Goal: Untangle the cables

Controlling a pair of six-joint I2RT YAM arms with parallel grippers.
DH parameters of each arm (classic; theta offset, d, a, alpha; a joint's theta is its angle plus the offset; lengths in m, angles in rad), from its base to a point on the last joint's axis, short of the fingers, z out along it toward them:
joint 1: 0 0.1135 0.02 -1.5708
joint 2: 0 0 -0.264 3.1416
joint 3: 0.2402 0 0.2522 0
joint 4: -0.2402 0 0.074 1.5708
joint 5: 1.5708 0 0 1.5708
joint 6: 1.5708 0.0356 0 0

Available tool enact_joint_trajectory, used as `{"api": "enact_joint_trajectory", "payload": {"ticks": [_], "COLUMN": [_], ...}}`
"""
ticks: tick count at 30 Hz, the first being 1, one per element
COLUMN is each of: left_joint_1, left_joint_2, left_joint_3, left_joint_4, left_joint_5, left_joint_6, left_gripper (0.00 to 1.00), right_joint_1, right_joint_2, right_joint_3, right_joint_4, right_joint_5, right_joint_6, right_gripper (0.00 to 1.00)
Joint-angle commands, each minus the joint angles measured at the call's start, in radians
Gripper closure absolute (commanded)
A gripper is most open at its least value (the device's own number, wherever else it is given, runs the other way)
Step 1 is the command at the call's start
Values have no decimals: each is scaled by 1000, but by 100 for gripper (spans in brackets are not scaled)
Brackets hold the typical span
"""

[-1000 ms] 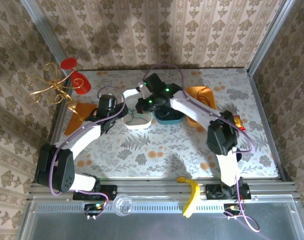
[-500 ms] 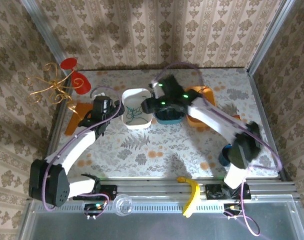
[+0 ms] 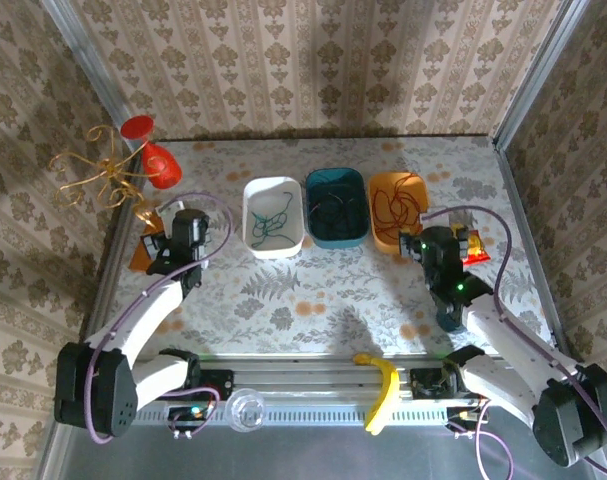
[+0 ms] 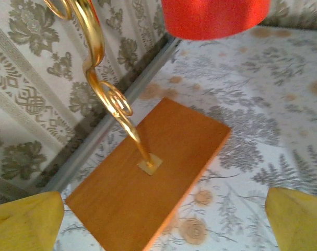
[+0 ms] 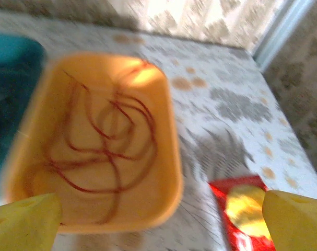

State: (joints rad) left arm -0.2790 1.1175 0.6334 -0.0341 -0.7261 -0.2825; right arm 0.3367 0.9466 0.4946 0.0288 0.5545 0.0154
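Three cables lie apart in three trays at the back of the table. The green cable (image 3: 271,218) is in the white tray (image 3: 251,240), the black cable (image 3: 333,208) in the teal tray (image 3: 317,236), and the red cable (image 3: 396,205) (image 5: 103,136) in the orange tray (image 3: 381,236) (image 5: 163,204). My left gripper (image 3: 155,240) (image 4: 161,230) stands open over a wooden base, holding nothing. My right gripper (image 3: 419,244) (image 5: 158,225) hangs open just near-right of the orange tray, nothing between its yellow fingertips (image 5: 22,222).
A gold wire stand (image 3: 108,170) (image 4: 108,94) with a red goblet rises from the wooden base (image 3: 143,250) (image 4: 148,198) by the left wall. A red packet (image 3: 473,248) (image 5: 247,209) lies right of the orange tray. A yellow banana-shaped piece (image 3: 383,385) rests on the near rail.
Both arms have drawn back from the trays, the left toward the wooden base, the right toward the near right. Both grippers have opened. All three trays now show uncovered.
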Motion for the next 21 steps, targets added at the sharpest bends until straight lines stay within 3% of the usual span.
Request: {"api": "enact_joint_trajectory", "payload": {"ticks": [1, 4, 7, 10, 11, 15, 19, 21], "left_joint_1": [19, 25, 33, 44, 46, 82, 122, 160], "left_joint_2": [71, 161, 221, 261, 274, 291, 287, 284], "left_joint_3": [3, -4, -73, -156, -173, -168, -200, -222], "left_joint_4": [61, 135, 351, 565, 625, 650, 725, 777], "left_joint_5": [-82, -70, -9, 63, 63, 154, 238, 285], "left_joint_6": [92, 126, 183, 217, 240, 260, 301, 300], "left_gripper": [0, 0, 0, 0, 0, 0, 0, 0], "right_joint_1": [-39, -58, -104, -146, -163, -198, -279, -322], "right_joint_2": [66, 182, 328, 392, 400, 427, 603, 566], "right_joint_3": [-30, -102, -179, -161, -132, -68, -160, -115], "right_joint_4": [216, 443, 739, 808, 757, 662, 1008, 847], "right_joint_5": [109, 106, 56, -30, -72, -235, -336, -378], "right_joint_6": [-38, -40, -51, -72, -63, -59, 13, 71], "right_gripper": [0, 0, 0, 0, 0, 0, 0, 0]}}
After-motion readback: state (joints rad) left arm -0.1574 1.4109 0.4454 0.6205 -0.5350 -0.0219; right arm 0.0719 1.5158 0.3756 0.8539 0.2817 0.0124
